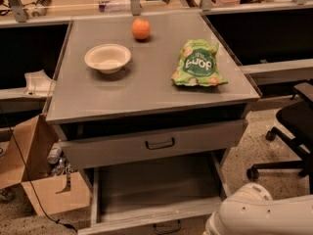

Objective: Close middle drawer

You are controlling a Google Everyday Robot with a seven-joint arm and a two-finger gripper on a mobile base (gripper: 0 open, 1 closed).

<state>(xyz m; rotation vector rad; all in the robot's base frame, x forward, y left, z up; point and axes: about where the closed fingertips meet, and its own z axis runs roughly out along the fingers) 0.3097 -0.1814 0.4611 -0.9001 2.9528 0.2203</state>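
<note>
The middle drawer (156, 187) is a wide, shallow grey tray pulled far out of the grey cabinet, low in the camera view. Its front panel lies along the bottom edge, with a small dark loop handle (166, 226) at its centre. Above it, the top drawer (156, 143) stands slightly out, with its own dark handle. A white rounded arm segment (259, 214) shows at the bottom right, just right of the open drawer's front corner. The gripper itself is out of view.
On the cabinet top (146, 82) sit a white bowl (107, 58), an orange (141, 29) and a green snack bag (197, 64). A cardboard box (39, 175) with cans stands at the left. A black office chair (293, 131) stands at the right.
</note>
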